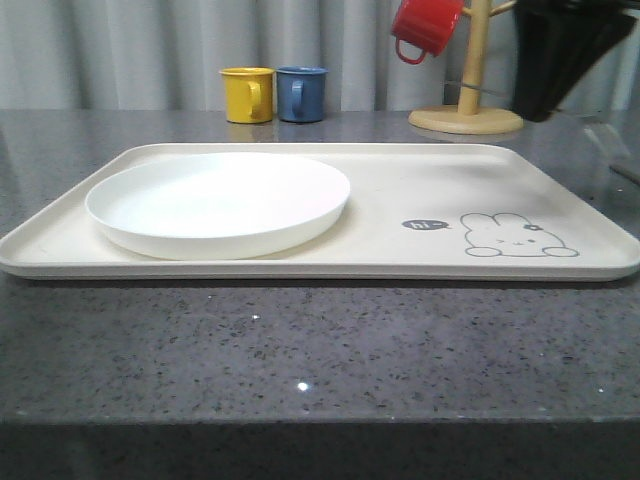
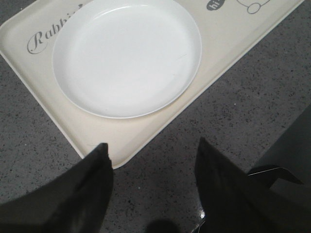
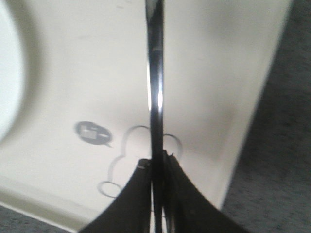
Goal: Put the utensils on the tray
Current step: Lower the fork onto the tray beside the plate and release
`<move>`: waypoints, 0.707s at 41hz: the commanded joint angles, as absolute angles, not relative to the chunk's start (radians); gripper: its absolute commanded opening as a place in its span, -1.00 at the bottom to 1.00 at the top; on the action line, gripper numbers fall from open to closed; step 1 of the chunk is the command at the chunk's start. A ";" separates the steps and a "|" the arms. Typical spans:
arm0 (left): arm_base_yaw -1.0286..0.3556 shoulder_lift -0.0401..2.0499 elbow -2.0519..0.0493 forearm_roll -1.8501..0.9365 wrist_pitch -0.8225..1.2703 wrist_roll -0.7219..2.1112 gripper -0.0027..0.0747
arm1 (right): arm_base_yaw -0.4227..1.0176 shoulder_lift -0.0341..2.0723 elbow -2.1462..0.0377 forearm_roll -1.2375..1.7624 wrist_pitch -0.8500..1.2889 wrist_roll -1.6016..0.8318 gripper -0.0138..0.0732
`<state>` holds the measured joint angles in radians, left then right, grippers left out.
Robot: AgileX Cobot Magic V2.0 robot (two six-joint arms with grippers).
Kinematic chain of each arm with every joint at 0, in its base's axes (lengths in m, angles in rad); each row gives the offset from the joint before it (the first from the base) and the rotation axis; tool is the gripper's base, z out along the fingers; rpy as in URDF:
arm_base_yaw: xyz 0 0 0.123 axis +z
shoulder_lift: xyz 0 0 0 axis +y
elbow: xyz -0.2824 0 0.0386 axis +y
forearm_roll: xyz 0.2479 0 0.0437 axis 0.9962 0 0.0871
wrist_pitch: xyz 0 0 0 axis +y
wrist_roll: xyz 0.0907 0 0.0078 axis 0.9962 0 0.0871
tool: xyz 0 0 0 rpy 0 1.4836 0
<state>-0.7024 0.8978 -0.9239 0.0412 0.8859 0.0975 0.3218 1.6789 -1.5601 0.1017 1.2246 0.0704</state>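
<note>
Right gripper [image 3: 158, 167] pinches a thin metal utensil [image 3: 155, 87] (blurred, perhaps the fork) above the tray [image 3: 218, 73]; left gripper [image 2: 153, 155] spread.

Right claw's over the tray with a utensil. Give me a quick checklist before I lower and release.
1. Right claw shut on the utensil: ok.
2. Which utensil: cannot tell, just a thin shiny handle in view.
3. Claw above the tray, over the rabbit drawing: ok.
4. Drop spot beside the plate bare: ok.
5. Left claw open, off the tray near its corner: ok.
6. Height above tray: still several centimetres.
</note>
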 commanded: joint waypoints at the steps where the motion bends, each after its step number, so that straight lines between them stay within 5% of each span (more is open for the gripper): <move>1: -0.708 0.893 -0.951 0.038 0.818 0.088 0.02 | 0.393 1.673 -1.622 0.100 1.263 0.171 -0.59; 10: -0.708 0.893 -0.951 0.038 0.818 0.088 0.02 | 0.449 1.751 -1.630 0.054 1.170 0.449 -0.59; 29: -0.708 0.893 -0.951 0.038 0.818 0.088 0.02 | 0.449 1.829 -1.630 0.084 1.110 0.532 -0.48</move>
